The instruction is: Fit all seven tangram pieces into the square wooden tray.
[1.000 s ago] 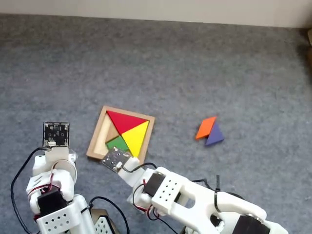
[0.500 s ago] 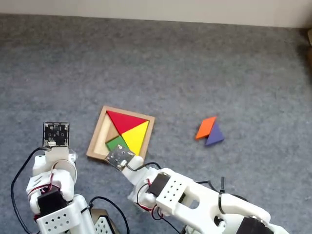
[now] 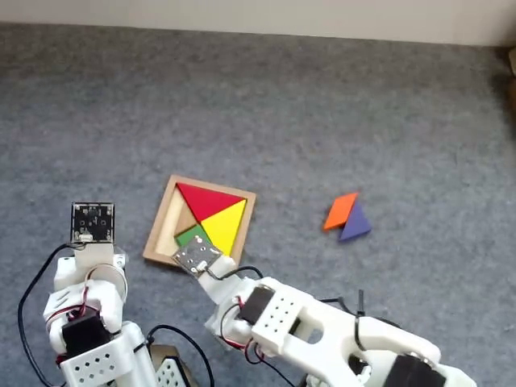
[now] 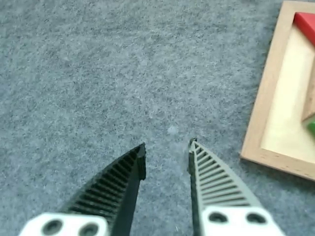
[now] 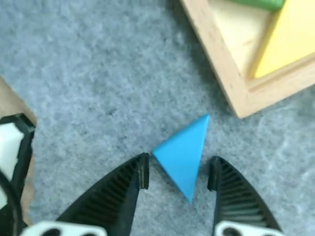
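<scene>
The square wooden tray (image 3: 160,227) lies on the grey carpet and holds a red triangle (image 3: 208,200), a yellow triangle (image 3: 227,227) and a green square (image 3: 192,237). An orange piece (image 3: 340,210) and a purple triangle (image 3: 355,223) lie together to the tray's right. In the right wrist view a blue triangle (image 5: 183,154) lies flat on the carpet just off a corner of the tray (image 5: 224,64), between the fingers of my open right gripper (image 5: 178,171). My left gripper (image 4: 166,157) hangs open over bare carpet beside the tray's edge (image 4: 266,98).
Both arm bases stand along the near edge of the carpet; the right arm's body (image 3: 322,334) stretches across the near middle. A pale wall strip (image 3: 258,16) runs along the far edge. Open carpet lies beyond the tray.
The right arm's wrist has shifted slightly near the tray's near corner, first to the right and then back left. The left arm and all pieces kept still.
</scene>
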`<action>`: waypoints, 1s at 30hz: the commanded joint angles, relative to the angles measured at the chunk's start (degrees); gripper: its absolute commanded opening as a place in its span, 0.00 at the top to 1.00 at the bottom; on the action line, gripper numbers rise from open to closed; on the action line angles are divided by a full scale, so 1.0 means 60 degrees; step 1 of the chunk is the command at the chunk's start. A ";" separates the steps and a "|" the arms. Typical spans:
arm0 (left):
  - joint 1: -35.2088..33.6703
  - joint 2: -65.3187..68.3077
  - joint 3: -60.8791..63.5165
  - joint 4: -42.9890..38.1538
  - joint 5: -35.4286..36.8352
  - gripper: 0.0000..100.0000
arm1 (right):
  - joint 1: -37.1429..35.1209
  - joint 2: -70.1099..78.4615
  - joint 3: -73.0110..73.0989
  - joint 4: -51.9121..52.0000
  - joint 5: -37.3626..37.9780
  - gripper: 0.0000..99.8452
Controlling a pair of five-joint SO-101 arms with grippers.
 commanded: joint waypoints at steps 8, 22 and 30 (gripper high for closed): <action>-0.0110 -0.0535 -0.0095 -0.0044 0.0015 0.84 | 0.0286 0.2484 -0.1795 0.1033 -0.0044 0.80; -0.0110 -0.0535 -0.0095 -0.0044 0.0015 0.84 | 0.0286 0.1575 -0.1766 0.1502 -0.0015 0.91; -0.0110 -0.0535 -0.0081 -0.0044 0.0015 0.84 | 0.0388 -0.0974 -0.1560 0.2249 -0.0015 0.91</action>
